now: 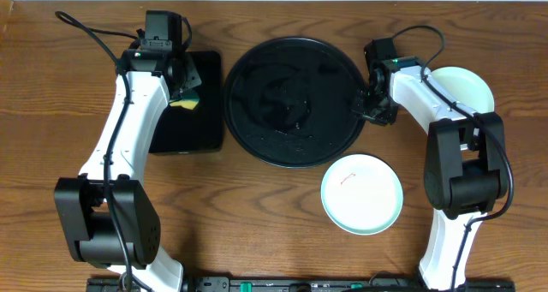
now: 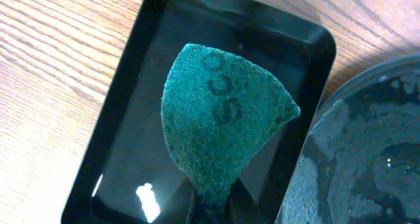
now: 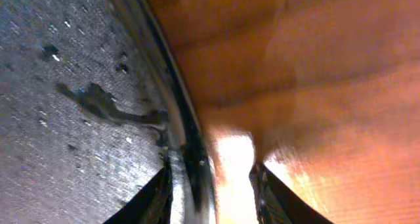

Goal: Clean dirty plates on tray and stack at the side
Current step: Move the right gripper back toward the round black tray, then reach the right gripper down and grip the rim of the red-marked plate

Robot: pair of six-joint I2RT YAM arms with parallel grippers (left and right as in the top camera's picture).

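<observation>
The round black tray (image 1: pixel 257 69) lies mid-table, wet and with no plates on it. A pale mint plate (image 1: pixel 361 193) with a small red mark sits on the wood just below the tray's right side. Another pale plate (image 1: pixel 467 86) lies at the far right, partly hidden by my right arm. My right gripper (image 1: pixel 366 104) is at the tray's right rim (image 3: pixel 187 138). Its jaws straddle the rim with a gap on the outer side, so it is open (image 3: pixel 211 175). My left gripper (image 1: pixel 184 91) is shut on a green sponge (image 2: pixel 223 119).
A smaller rectangular black tray (image 1: pixel 184 134) lies left of the round tray, directly under the sponge (image 1: pixel 184 102) and the left gripper (image 2: pixel 210 207). Water drops and film cover the round tray's floor (image 3: pixel 65 119). Bare wood surrounds both trays.
</observation>
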